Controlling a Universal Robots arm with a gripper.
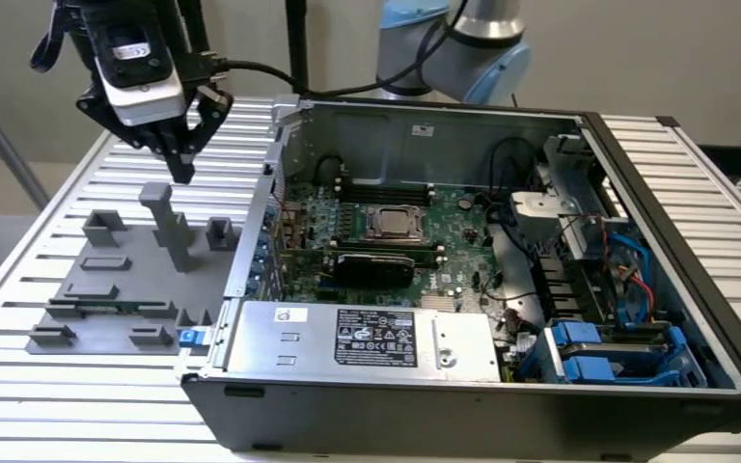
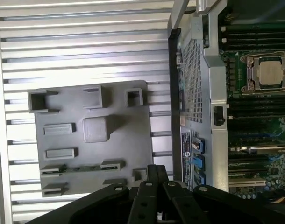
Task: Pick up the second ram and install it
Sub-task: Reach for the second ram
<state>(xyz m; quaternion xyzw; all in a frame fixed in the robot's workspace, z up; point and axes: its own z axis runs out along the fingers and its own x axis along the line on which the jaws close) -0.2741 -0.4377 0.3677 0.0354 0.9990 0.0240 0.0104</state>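
The second ram [image 1: 111,308] is a slim green stick lying on edge in the grey holder plate [image 1: 81,280] on the slatted table, at the exterior view's left. In the wrist view the ram [image 2: 84,168] rests between two small grey clips of the holder plate [image 2: 133,126]. My gripper [image 1: 180,172] hangs high above the plate's far side, well clear of the ram, its fingers shut together with nothing between them. The wrist view shows the shut gripper [image 2: 154,171] just off the plate's edge.
An open computer case [image 1: 679,241] lies at the exterior view's right, with its green motherboard [image 1: 454,227], CPU socket [image 1: 392,224] and memory slots [image 2: 254,35]. A tall grey post [image 1: 165,227] and several blocks rise from the holder plate. The case wall [image 2: 194,79] borders the plate.
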